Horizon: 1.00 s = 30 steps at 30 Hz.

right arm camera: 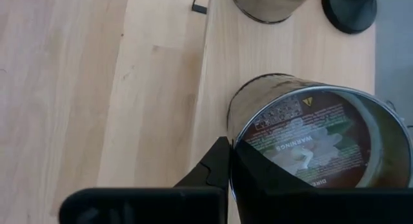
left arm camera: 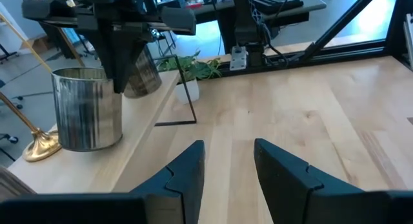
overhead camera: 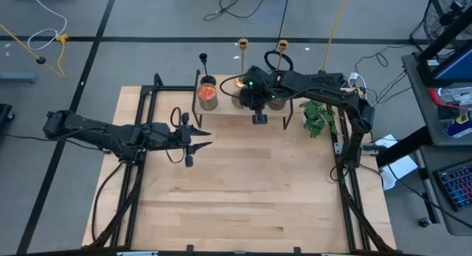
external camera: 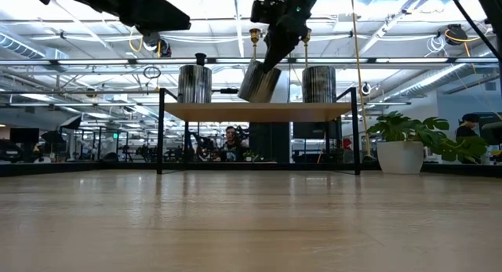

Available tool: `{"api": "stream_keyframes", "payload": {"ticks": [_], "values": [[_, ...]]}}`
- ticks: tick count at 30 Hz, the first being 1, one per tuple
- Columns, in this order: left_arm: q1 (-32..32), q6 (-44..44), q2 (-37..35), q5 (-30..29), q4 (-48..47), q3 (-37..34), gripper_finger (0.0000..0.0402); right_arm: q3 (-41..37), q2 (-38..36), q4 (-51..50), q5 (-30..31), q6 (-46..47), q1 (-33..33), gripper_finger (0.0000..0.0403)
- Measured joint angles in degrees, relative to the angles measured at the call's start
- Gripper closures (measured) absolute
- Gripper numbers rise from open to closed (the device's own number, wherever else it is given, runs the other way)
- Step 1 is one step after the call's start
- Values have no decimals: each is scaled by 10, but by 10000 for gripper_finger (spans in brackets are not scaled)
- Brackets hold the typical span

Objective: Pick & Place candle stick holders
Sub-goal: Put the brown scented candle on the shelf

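Observation:
Three candle stick holders stand by their bases at the back of a raised wooden shelf [overhead camera: 221,112]: a black one [overhead camera: 203,61] and two gold ones [overhead camera: 242,46] [overhead camera: 282,46]. A gold base shows in the left wrist view [left arm camera: 40,146], and the black base in the right wrist view [right arm camera: 352,10]. My right gripper [right arm camera: 233,161] is over the shelf's middle, shut on a silver tin [external camera: 259,81]. My left gripper [overhead camera: 198,138] is open and empty over the table, left of the shelf and touching nothing. My right gripper holds the silver tin by its rim [right arm camera: 240,141], coming from above. One finger [right arm camera: 216,169] lies on the outside of the wall; the other is inside the tin. The tin hangs tilted, lifted clear of the shelf, its round labelled face [right arm camera: 310,143] toward the wrist camera.
Two more silver tins [external camera: 194,84] [external camera: 319,84] stand on the shelf to either side of the held one. A potted plant [overhead camera: 317,117] stands at the shelf's right end. Open wooden tabletop [overhead camera: 243,189] lies on the near side of the shelf.

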Motion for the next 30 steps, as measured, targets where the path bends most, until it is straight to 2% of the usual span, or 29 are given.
{"api": "stream_keyframes", "payload": {"ticks": [21, 26, 30], "values": [[0, -1, 0, 0, -7, 0, 259, 0, -15, 13, -4, -2, -25, 393], [0, 0, 0, 0, -7, 0, 259, -1, -15, -12, -50, -9, -35, 395], [0, 3, 0, 0, -7, 0, 259, -1, -15, -18, -111, -30, -45, 395]]}}
